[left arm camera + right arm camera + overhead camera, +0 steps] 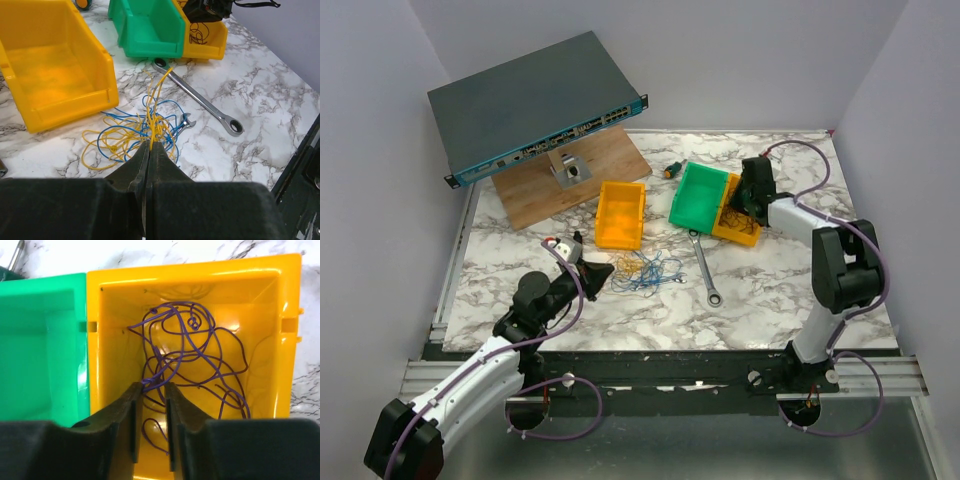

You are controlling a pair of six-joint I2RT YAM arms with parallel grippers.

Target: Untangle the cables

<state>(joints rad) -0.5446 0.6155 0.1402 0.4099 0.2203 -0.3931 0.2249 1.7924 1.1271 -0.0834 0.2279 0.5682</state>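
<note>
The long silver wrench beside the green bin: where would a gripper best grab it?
Grip the long wrench at mid-shaft, coming from straight above and closing across its narrow width. It lies flat on the marble table, so nothing fits beneath it, and its mid-shaft is clear of the cables and the green bin.

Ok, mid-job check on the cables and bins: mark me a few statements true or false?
1. The left gripper is shut on strands of the cables. True.
2. The near yellow bin holds wires. False: it is empty.
3. The right gripper is in the green bin. False: it is in the other yellow bin beside it, among purple wire.
4. A long wrench lies on the table beside the tangle. True.
</note>
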